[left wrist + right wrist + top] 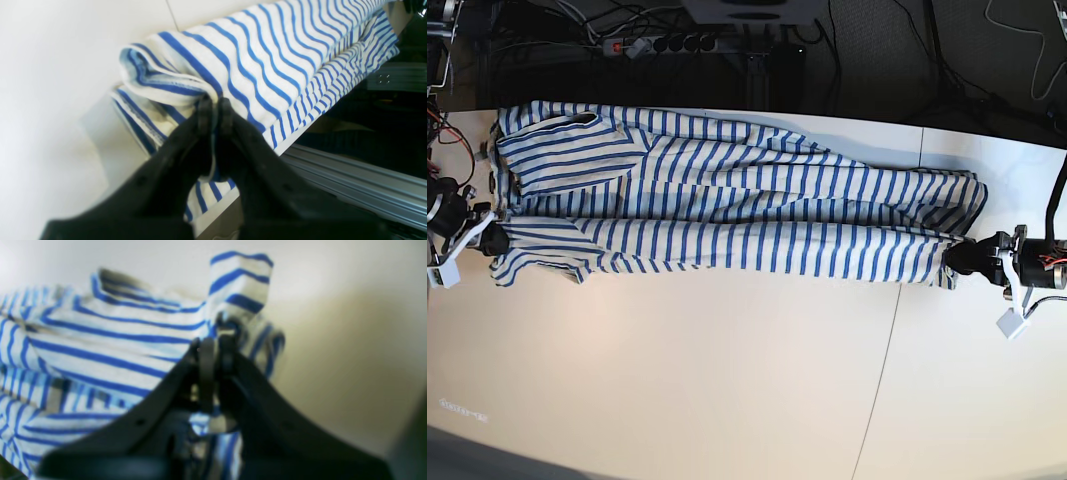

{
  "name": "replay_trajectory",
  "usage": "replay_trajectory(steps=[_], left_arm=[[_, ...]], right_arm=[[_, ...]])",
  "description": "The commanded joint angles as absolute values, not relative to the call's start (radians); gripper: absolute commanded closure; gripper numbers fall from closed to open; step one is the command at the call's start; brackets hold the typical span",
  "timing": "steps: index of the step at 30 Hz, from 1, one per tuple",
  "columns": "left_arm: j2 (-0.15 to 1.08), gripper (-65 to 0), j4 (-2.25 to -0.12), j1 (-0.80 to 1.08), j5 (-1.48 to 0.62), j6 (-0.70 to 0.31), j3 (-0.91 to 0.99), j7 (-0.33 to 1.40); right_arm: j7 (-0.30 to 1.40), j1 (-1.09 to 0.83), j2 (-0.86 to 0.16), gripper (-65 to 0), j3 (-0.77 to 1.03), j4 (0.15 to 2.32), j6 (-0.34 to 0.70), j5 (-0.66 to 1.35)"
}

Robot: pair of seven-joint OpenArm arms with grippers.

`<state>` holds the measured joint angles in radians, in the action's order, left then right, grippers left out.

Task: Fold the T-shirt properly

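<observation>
The T-shirt lay stretched long across the far part of the white table, already doubled over on itself along its length. I judged it was held this way so the cloth would stay tight and flat, with no lumps, ready for another fold. One end, with the neck and a sleeve, was on my right arm's side. The other end, the bottom of the shirt, was on my left arm's side.

My left claw was shut tight on the shirt. Its two black tips were almost together, and a bunched corner of striped cloth was pinched between them. From the left wrist camera I could see a few layers of the shirt stacked flat at the table's edge, just past the claw.

My right claw was clamped shut on the shirt too. A little flap of striped cloth stuck up above its tips. That picture was blurry, so I could not tell just which part of the shirt it had.

Each claw held one end, well apart. I think I held both ends to keep the shirt straight.
</observation>
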<state>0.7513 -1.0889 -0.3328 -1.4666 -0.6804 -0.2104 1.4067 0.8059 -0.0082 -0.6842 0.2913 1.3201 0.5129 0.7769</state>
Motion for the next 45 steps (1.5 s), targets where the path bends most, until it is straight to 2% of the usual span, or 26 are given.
replay_trajectory(steps=[1, 9, 10, 12, 14, 15, 16, 17, 25, 29, 33, 34, 35, 36, 38, 39, 43, 45], left_arm=[[0.779, 0.0, -1.102, -0.356, -1.484, -0.698, -0.201, 1.396], [0.779, 0.0, -1.102, -0.354, -1.484, -0.698, -0.201, 1.396], [0.779, -1.5, -1.102, -0.352, -1.484, -0.698, -0.201, 1.396], [0.779, -15.0, -1.102, -0.348, -1.484, -0.698, -0.201, 1.396], [0.779, -26.2, -1.102, -0.346, -1.484, -0.698, -0.201, 1.396], [0.779, -28.9, -1.102, -0.346, -1.484, -0.698, -0.201, 1.396], [0.779, -29.5, -1.102, -0.346, -1.484, -0.698, -0.201, 1.396], [0.78, -29.5, -1.102, -0.347, -1.484, -0.698, -0.201, 1.396], [0.819, -29.5, -1.102, -0.347, -1.484, -0.698, -0.201, 1.396], [0.845, -36.0, -1.102, -0.346, -1.484, -0.698, -0.201, 1.396], [0.851, -36.4, -1.102, -0.346, -1.484, -0.698, -0.201, 1.396], [0.851, -36.4, -1.102, -0.346, -1.484, -0.698, -0.201, 1.396], [0.851, -36.4, -1.102, -0.346, -1.48, -0.698, -0.201, 1.396], [0.851, -36.4, -1.102, -0.346, -1.475, -0.698, -0.201, 1.396], [0.851, -36.4, -1.101, -0.346, -1.472, -0.698, -0.201, 1.396], [0.851, -36.4, -1.101, -0.346, -1.472, -0.698, -0.201, 1.396], [0.85, -36.4, -1.101, -0.345, -1.472, -0.698, -0.201, 1.396], [0.851, -40.8, -1.1, -0.342, -1.458, -0.698, -0.201, 1.396]], right_arm=[[0.787, -0.01, -0.715, 0.0, 0.321, 1.333, 0.599, 0.787], [0.818, -0.08, -0.714, 0.0, 0.393, 1.333, 0.598, 0.846], [0.821, -0.081, -0.712, 0.0, 0.393, 1.333, 0.598, 0.845], [0.82, -0.081, -0.712, -2.0, 0.393, 1.333, 0.598, 0.833], [0.819, -0.081, -0.712, -23.9, 0.393, 1.333, 0.598, 0.807], [0.815, -0.081, -0.712, -32.6, 0.393, 1.333, 0.598, 0.804], [0.815, -0.081, -0.712, -37.3, 0.393, 1.333, 0.598, 0.804], [0.811, -0.08, -0.712, -38.1, 0.393, 1.333, 0.598, 0.804], [0.762, -0.075, -0.712, -38.0, 0.415, 1.354, 0.595, 0.804], [0.761, -0.075, -0.712, -38.0, 0.458, 1.435, 0.595, 0.807], [0.767, -0.075, -0.712, -37.7, 0.474, 1.524, 0.595, 0.812], [0.772, -0.075, -0.712, -36.3, 0.473, 1.539, 0.595, 0.824], [0.784, -0.075, -0.712, -31.3, 0.471, 1.549, 0.595, 0.836], [0.794, -0.075, -0.712, -23.3, 0.469, 1.555, 0.595, 0.838], [0.81, -0.076, -0.711, -2.0, 0.464, 1.558, 0.595, 0.838], [0.812, -0.079, -0.711, 0.0, 0.461, 1.558, 0.595, 0.836], [0.811, -0.083, -0.693, 0.0, 0.452, 1.537, 0.596, 0.763], [0.796, -0.103, -0.685, 0.0, 0.449, 1.512, 0.596, 0.759]])
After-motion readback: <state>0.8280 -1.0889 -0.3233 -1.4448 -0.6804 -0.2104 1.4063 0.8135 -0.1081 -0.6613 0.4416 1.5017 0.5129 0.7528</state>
